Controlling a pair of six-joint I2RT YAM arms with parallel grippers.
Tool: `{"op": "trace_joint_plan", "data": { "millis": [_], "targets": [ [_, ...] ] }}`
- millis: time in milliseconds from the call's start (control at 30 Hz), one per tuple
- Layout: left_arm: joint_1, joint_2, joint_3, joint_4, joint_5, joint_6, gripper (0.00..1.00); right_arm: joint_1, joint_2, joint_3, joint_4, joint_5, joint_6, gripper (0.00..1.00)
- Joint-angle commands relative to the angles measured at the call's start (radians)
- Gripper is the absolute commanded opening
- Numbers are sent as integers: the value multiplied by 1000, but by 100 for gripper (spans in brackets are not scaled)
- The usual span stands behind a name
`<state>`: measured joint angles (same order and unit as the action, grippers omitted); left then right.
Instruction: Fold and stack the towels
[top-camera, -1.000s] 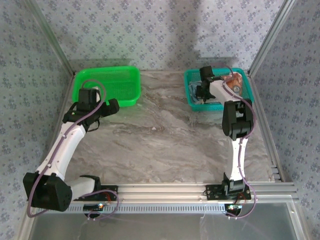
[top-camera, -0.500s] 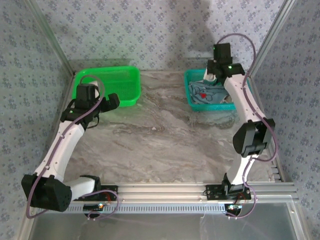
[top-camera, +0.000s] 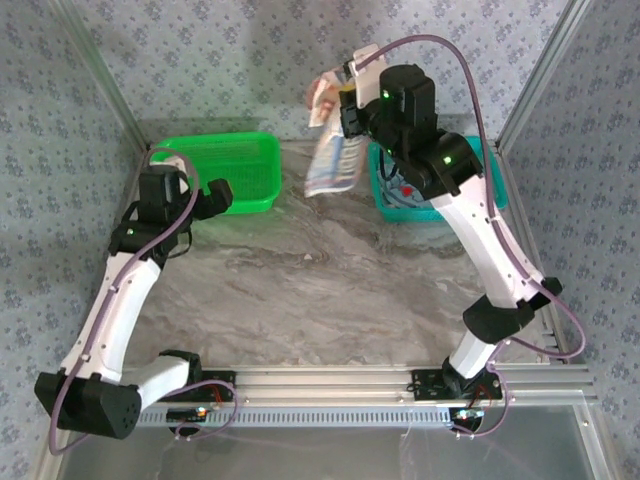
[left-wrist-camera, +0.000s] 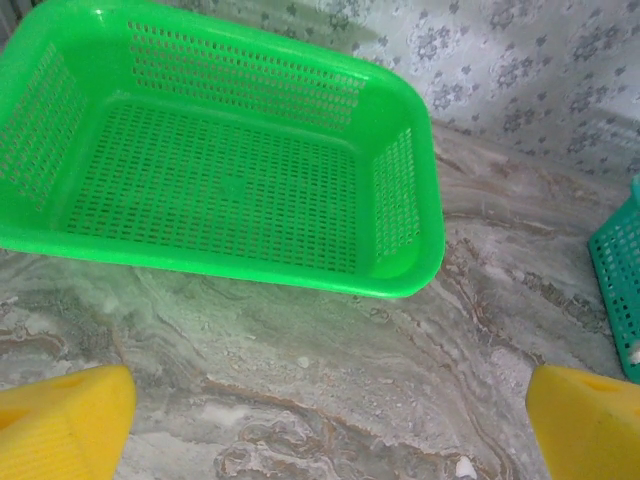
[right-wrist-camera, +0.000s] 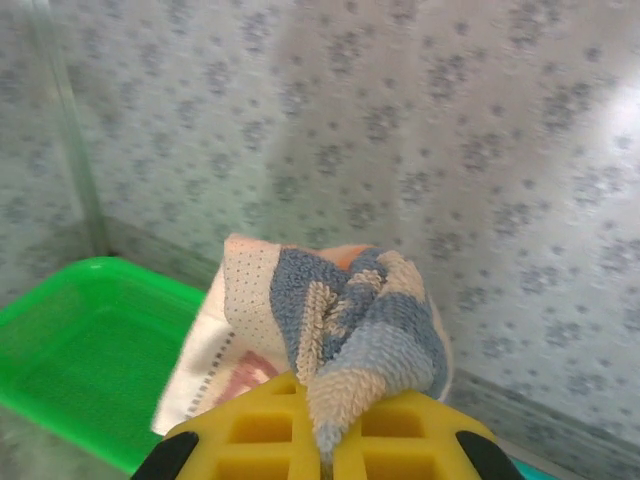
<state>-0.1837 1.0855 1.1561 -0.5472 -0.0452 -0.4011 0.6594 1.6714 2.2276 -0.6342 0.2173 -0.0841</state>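
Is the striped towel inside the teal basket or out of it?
Out. The striped towel hangs in the air from the shut right claw, lifted beside the teal basket, not in it.

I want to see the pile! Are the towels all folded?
Not yet: nothing is folded or stacked. The right claw holds the striped towel up in the air. Another towel lies in the teal basket. The left claw hangs open by the green basket.

floral-patterned walls (top-camera: 250, 60), grey marbled tabletop (top-camera: 320, 290), aluminium frame (top-camera: 380, 378).
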Motion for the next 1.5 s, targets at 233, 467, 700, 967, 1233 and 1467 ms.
{"op": "trace_joint_plan", "data": {
  "millis": [233, 467, 700, 967, 1233, 1467],
  "targets": [
    [-2, -57, -6, -54, 67, 10, 100, -5, -142, -642, 255, -382, 416, 0],
    [-28, -43, -69, -49, 148, -3, 98, -77, -21, -902, 398, -567, 568, 0],
    [-143, 54, -102, 0, 208, 7, 85, -209, 135, -900, 337, -584, 520, 14],
    [-269, 266, -100, 153, 260, -19, 61, -278, 173, -896, 294, -516, 467, 42],
    [-310, 527, 14, 235, 289, -61, 46, -272, 45, -961, 272, -405, 452, 56],
    [-339, 708, 93, 303, 294, -117, 43, -265, 4, -999, 268, -401, 453, 54]
  ]
}}
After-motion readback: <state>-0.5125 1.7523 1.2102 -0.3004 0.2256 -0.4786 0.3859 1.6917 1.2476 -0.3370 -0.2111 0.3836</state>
